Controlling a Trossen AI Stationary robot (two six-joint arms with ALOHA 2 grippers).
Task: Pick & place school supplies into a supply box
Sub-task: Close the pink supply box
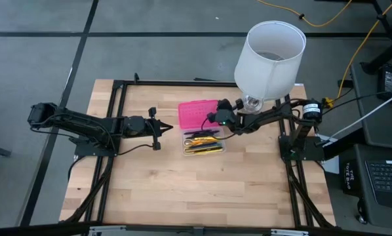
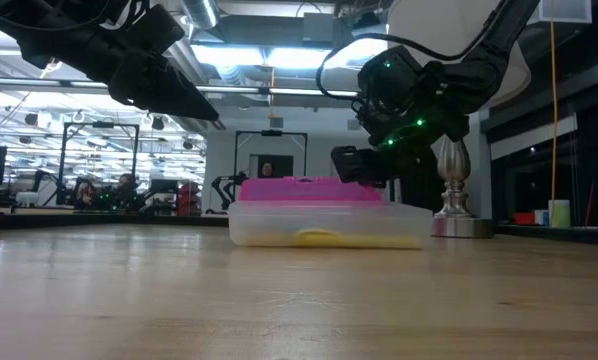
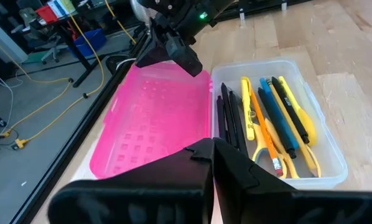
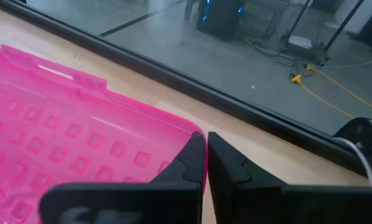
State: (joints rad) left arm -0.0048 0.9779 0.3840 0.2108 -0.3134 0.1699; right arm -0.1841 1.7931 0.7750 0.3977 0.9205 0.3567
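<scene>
The supply box lies open on the table: its pink half (image 1: 197, 113) toward the far edge, its clear half (image 1: 203, 142) nearer. In the clear half (image 3: 323, 134) lie black pens (image 3: 229, 121), a blue pen (image 3: 276, 115), an orange pencil (image 3: 260, 127) and yellow-handled scissors (image 3: 303, 118). My left gripper (image 1: 164, 126) is shut and hovers left of the box, pointing at it. My right gripper (image 1: 215, 118) is shut, with its tips (image 4: 206, 146) at the pink half's right corner (image 4: 195, 132). My right gripper comes from the table's right, slanting down, with its shut fingertips (image 3: 189, 62) at the right corner of the pink half (image 3: 201, 74). I cannot tell whether they touch it. The pink half is tilted up.
A white lamp (image 1: 269, 56) stands at the far right, its base (image 2: 457, 205) just right of the box and close behind my right arm. A black frame (image 1: 120, 85) runs round the table. Bare wood (image 1: 202, 190) spreads toward the near edge.
</scene>
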